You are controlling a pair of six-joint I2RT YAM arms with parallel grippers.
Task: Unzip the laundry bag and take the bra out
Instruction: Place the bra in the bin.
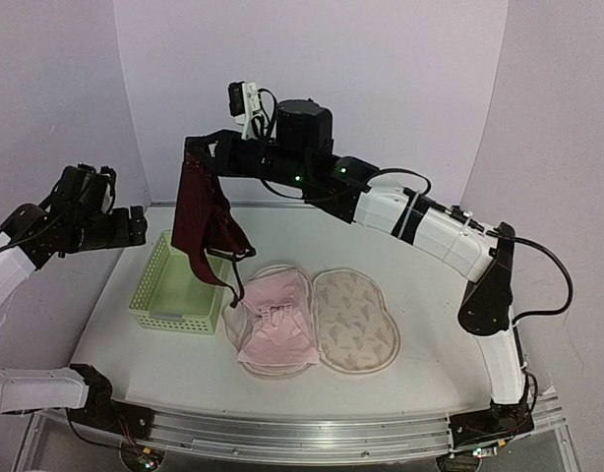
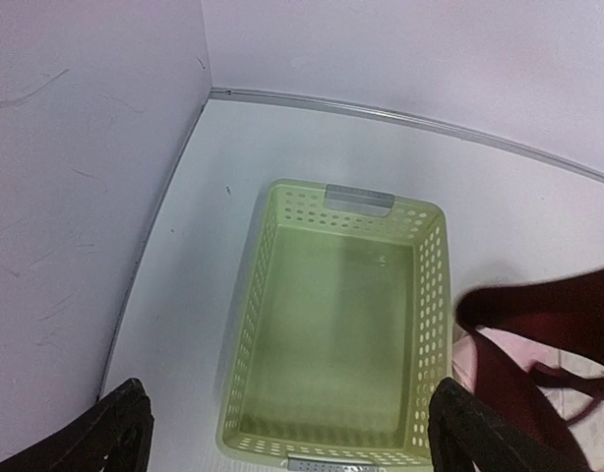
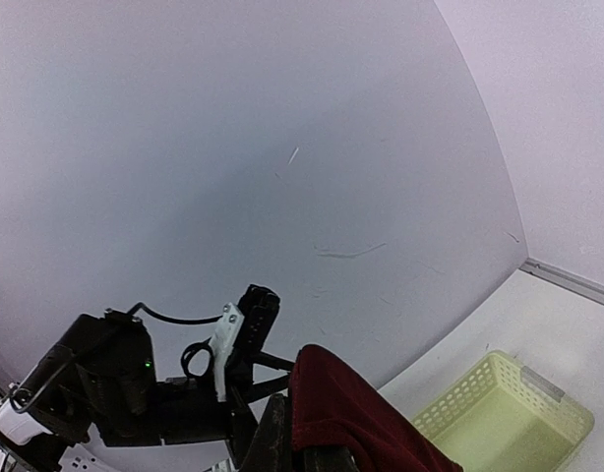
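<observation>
The right claw (image 1: 197,155) is clamped on the bra (image 1: 199,216), a dark maroon one, and holds it high in the air over the far right corner of the light-green basket (image 1: 150,295). The bra hangs in a long limp fold with a thin strap looping down towards the gap between the basket and the laundry bag (image 1: 356,320).

It looks light and completely soft, with no stiffness to keep its shape, so I'd expect it to swing and drape with any move. The loose straps could catch on the basket's holes or rim. The bunched fabric at the top, where the claw has it, seems the safest hold; a strap alone would probably stretch or slip.

The laundry bag lies unzipped and spread flat on the surface (image 1: 430,295), its two lobes side by side. The left lobe shows a rumpled pink garment, the right one its leaf print, and I see nothing dark left inside. The basket is bare inside in the left wrist view. The left claw (image 1: 135,228) hovers off to the left above the basket with its fingers (image 2: 120,428) spread wide, gripping nothing.
</observation>
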